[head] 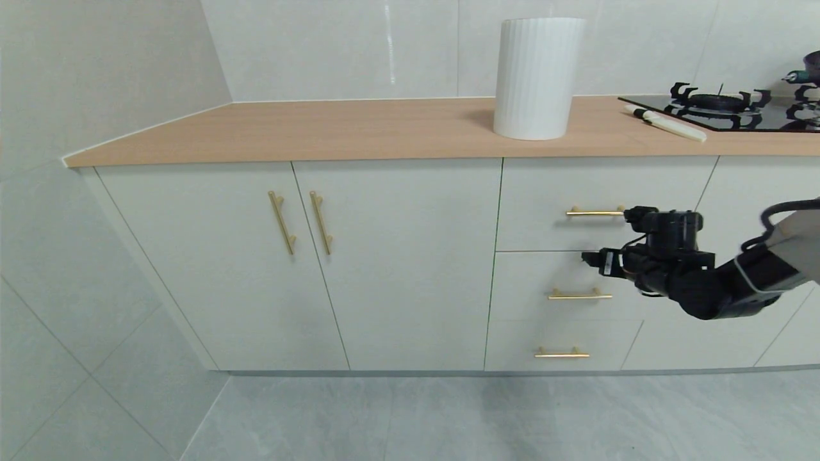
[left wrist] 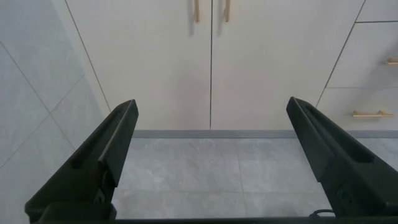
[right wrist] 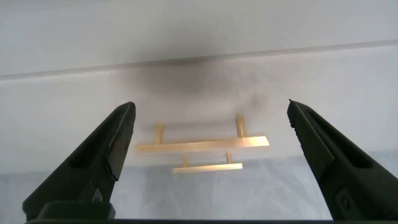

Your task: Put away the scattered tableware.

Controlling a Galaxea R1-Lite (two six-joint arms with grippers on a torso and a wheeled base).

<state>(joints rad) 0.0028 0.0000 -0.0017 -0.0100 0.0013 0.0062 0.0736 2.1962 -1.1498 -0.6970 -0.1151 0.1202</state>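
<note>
A: Where, the utensil point(head: 666, 123)?

B: Flat on the counter point(head: 320, 131), along the near edge of the hob point(head: 717, 102). Touching the glass or just beside it, cannot tell. Right of the white holder point(head: 535, 77), apart from it.

A: Handling?

B: Probably light and stiff: slim, pale, dark at one end. Looks smooth, so likely to slip or roll in a loose pinch. Lies flat, so little room underneath for fingers. Best taken across the middle of the pale shaft, pads square to its length, clear of the dark tip in case of a blade. Too small to tell which.

A: And the claws?

B: Right gripper point(head: 599, 262) well below the counter, close before the drawers, between the top handle point(head: 594, 211) and the middle handle point(head: 580, 295). Spread wide, nothing held, middle handle centred between the fingers in the wrist view. Left gripper point(left wrist: 211, 112) likewise spread wide and empty, low over the floor point(left wrist: 199, 168), facing the doors point(left wrist: 211, 62).

A: Step in hand?

B: Right claw moving fast, the drawers all still shut. Neither claw near the utensil yet.
</note>
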